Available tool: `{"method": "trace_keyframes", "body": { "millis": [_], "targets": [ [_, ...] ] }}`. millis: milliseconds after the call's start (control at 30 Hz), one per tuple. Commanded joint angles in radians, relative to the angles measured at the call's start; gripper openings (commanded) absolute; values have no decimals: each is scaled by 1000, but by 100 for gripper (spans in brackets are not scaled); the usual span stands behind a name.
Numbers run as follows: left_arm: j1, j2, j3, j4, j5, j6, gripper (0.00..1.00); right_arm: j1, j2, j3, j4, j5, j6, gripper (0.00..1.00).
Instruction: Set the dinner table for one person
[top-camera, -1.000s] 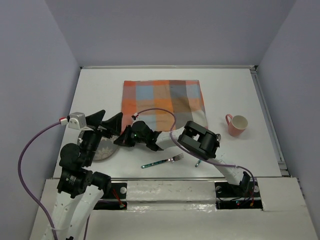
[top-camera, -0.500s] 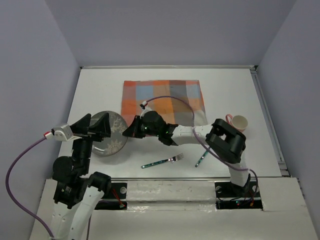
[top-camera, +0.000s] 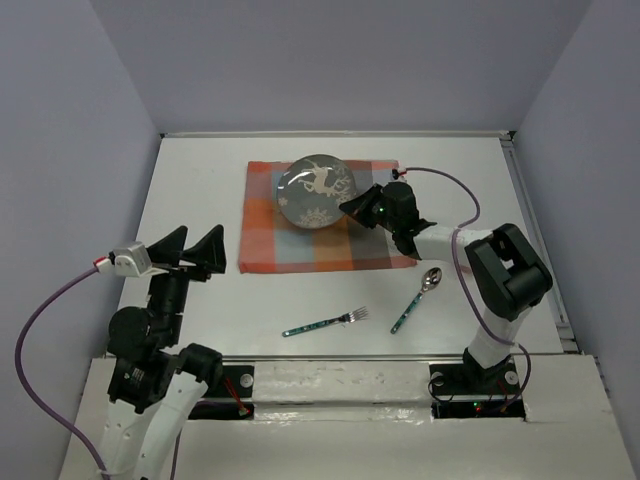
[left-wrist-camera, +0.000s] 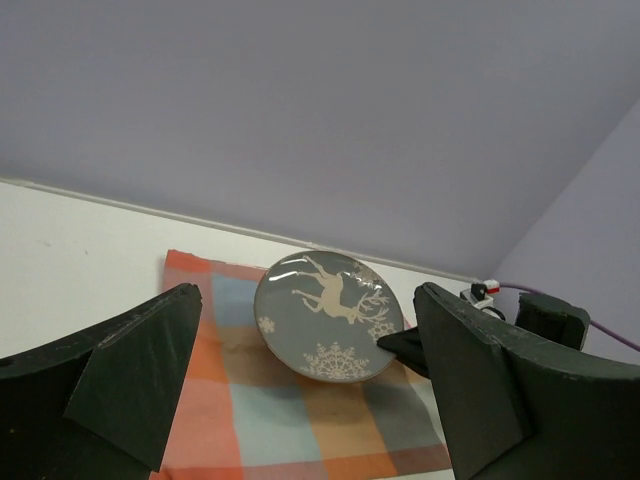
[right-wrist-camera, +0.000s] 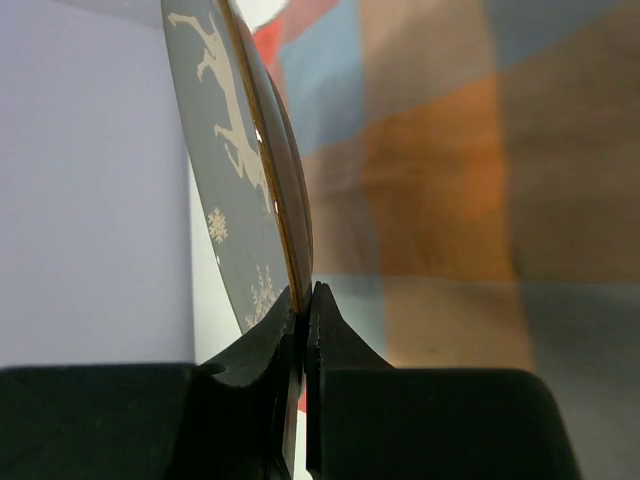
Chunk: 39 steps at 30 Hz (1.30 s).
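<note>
We've got the right gripper (top-camera: 350, 206) clamped on the plate (top-camera: 316, 190) rim, tilted over the placemat (top-camera: 270, 250) on the table (top-camera: 200, 180). The left gripper (top-camera: 197, 245) has its jaws wide apart. With a pinch that thin, the plate could slip and clatter.

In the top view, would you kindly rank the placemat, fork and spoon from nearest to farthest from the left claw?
1. The placemat, its edge just right of the left claw.
2. The fork, farther right, toward the arm bases.
3. The spoon, beyond the fork, farthest right.
</note>
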Motion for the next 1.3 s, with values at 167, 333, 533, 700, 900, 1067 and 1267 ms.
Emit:
{"method": "trace_keyframes", "body": {
  "millis": [167, 333, 533, 700, 900, 1067, 1267],
  "targets": [
    [-6, 38, 3, 43, 28, 17, 99, -76, 7, -2, 227, -129, 76, 0],
    [-6, 47, 3, 46, 33, 15, 99, -94, 78, 17, 256, -184, 105, 0],
    [-4, 55, 3, 46, 35, 17, 99, -94, 133, 41, 260, -212, 119, 0],
    [-4, 58, 5, 48, 38, 17, 99, -94, 159, 46, 237, -222, 120, 0],
    [-3, 58, 3, 48, 41, 17, 99, -94, 148, -9, 177, -186, 107, 47],
    [-4, 54, 3, 48, 44, 15, 99, -94, 96, -25, 54, -183, 4, 66],
    [-4, 34, 2, 49, 47, 14, 99, -94, -34, -58, -172, -104, -148, 69]
  ]
}}
